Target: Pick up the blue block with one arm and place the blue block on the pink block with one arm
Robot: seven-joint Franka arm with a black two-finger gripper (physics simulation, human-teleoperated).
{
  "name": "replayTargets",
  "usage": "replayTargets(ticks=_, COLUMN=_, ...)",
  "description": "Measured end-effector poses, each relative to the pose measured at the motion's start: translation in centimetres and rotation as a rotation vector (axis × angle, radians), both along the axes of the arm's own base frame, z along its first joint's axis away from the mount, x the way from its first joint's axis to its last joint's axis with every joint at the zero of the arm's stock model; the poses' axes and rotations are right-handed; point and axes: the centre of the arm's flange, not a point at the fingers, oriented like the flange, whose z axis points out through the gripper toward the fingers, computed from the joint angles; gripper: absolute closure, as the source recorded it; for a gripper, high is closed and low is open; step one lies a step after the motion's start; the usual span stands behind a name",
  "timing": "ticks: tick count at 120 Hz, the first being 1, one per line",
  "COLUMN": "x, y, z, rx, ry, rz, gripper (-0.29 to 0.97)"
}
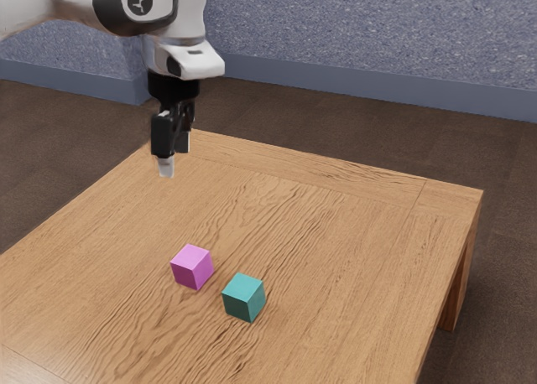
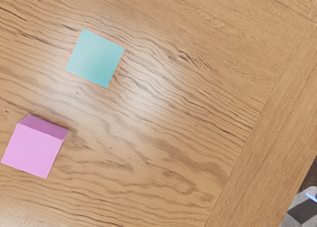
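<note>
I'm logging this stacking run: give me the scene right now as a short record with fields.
blue block: on the table, upright, apart from the pink block
pink block: on the table, nothing on top
gripper: raised over the table's far side, away from both blocks, holding neither
table: wooden
stage: blue block not yet picked up
</note>
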Motion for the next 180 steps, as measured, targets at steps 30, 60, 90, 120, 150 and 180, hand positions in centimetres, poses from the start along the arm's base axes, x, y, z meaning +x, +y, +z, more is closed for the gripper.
replayTargets(ticks=30, x=1.7, y=-6.9, z=-9.4, rx=-0.14, ry=-0.023, rz=-0.281, gripper=0.0)
replayTargets(ticks=60, x=4.6, y=2.9, z=-15.9, rx=-0.191, ry=-0.093, rz=-0.205, gripper=0.0)
replayTargets(ticks=90, x=5.1, y=-2.1, z=-20.8, rx=-0.239, ry=-0.1, rz=-0.353, gripper=0.0)
replayTargets(ticks=120, x=5.3, y=-0.9, z=-25.8, rx=-0.261, ry=-0.051, rz=-0.373, gripper=0.0)
replayTargets(ticks=150, x=5.7, y=-0.4, z=-29.3, rx=-0.279, ry=-0.031, rz=-0.391, gripper=0.0)
replayTargets(ticks=180, x=6.0, y=-0.2, z=-31.9, rx=-0.293, ry=-0.02, rz=-0.401, gripper=0.0)
